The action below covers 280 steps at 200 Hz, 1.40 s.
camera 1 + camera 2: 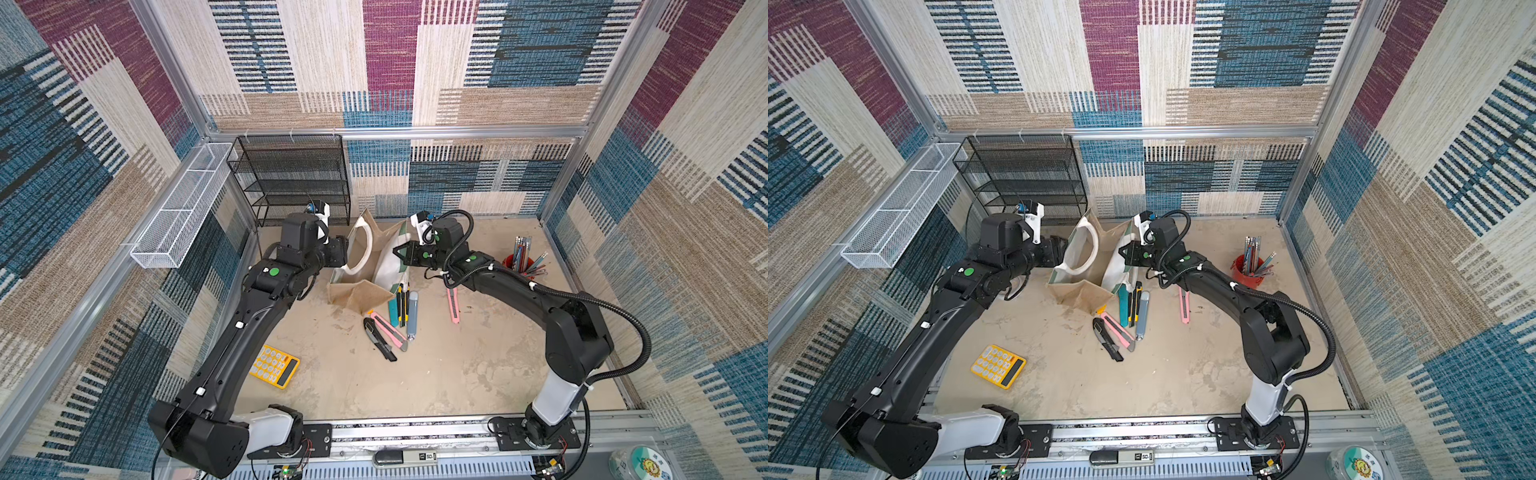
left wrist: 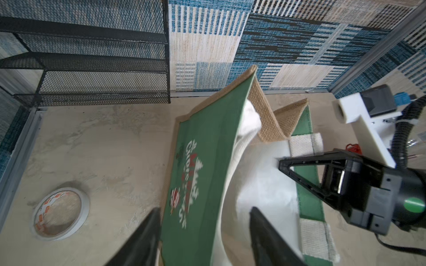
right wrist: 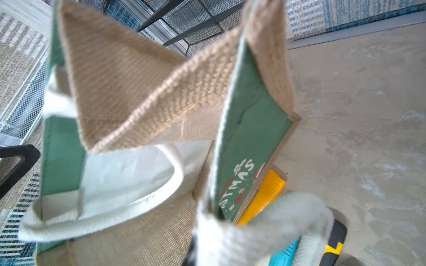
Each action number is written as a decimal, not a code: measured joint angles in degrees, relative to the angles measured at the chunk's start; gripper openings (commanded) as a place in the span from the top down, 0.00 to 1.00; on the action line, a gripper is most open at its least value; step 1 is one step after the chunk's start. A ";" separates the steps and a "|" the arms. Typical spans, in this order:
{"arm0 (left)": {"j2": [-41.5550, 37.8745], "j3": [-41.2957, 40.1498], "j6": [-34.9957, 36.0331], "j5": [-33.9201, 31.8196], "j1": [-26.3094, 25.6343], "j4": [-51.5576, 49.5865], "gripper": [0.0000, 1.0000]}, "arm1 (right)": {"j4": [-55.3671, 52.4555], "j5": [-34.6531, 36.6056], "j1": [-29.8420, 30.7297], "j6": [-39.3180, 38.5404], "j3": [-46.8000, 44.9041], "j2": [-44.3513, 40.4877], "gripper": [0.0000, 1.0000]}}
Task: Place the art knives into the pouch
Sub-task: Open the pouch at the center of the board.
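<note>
Nearest on the worktop (image 1: 457,374), the yellow calculator (image 1: 274,366) is lying apart from the work. Just beyond it the art knives are lying flat in a loose fan, and neither tool is holding one. The black art knife (image 1: 378,337) and the pink art knife (image 1: 390,331) are touching each other. The grey art knife (image 1: 412,313) is resting at the outer side of the fan, near the foot of the pouch (image 1: 361,293). Such a knife is probably light, stiff and narrow, with a smooth plastic body that is a little slippery, so a grip across the middle of its width seems best. The grey one, having one free side, is looking the easiest to reach. Behind the fan the pouch is standing open. It is soft burlap and would likely fold if nothing supports it. The left tool (image 2: 204,210) is spread, with the pouch's green wall passing between its fingers. The right tool (image 1: 397,252) is pressed together and appears to be pinching the opposite wall at the rim. Farthest back, the black mesh rack (image 1: 291,178) is standing against the wall.
</note>
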 measured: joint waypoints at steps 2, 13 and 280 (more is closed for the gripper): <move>0.00 0.09 0.13 0.00 0.00 -0.24 0.11 | -0.35 0.15 0.07 -0.11 0.39 0.20 1.00; 0.24 0.44 0.37 -0.37 0.00 -1.22 0.06 | -2.01 0.22 0.37 -0.68 2.56 1.27 1.00; 18.93 0.76 4.83 -9.66 5.57 -3.28 0.94 | -23.39 -5.55 2.16 -12.85 28.61 15.08 1.00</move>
